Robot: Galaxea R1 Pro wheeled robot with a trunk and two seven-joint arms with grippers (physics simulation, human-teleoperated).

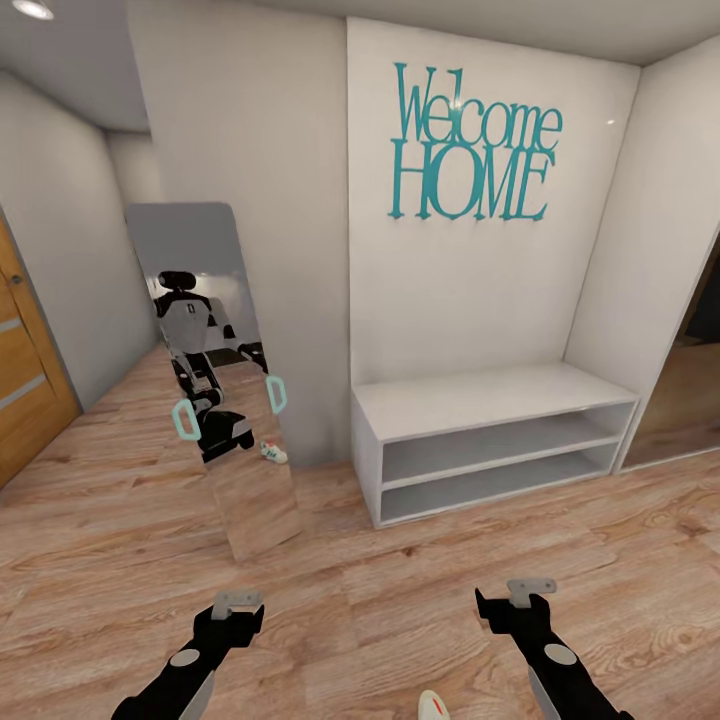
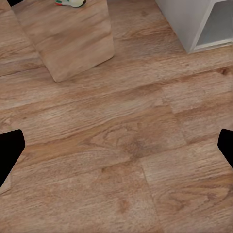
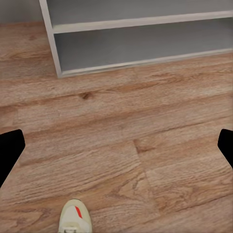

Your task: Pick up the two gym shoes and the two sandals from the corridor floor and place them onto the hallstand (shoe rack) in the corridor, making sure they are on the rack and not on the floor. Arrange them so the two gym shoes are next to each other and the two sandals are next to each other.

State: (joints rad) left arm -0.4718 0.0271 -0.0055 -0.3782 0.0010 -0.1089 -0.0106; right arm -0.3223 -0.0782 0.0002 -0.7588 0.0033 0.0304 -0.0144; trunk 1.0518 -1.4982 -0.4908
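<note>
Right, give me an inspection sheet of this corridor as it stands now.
Surface: light brown wood-plank floor, a shoe's toe showing between the arms.
Job's things: one cream-white gym shoe with red-orange tongue label on the floor near the right arm; another shoe appears in the mirror's reflection. Sandals: nothing seen.
Clutter: nothing seen.
Grippers: left gripper and right gripper open, empty.
Cables: nothing seen.
Surroundings: plain low white two-shelf bench, leaning tall mirror, teal "Welcome HOME" wall lettering, wooden door.
</note>
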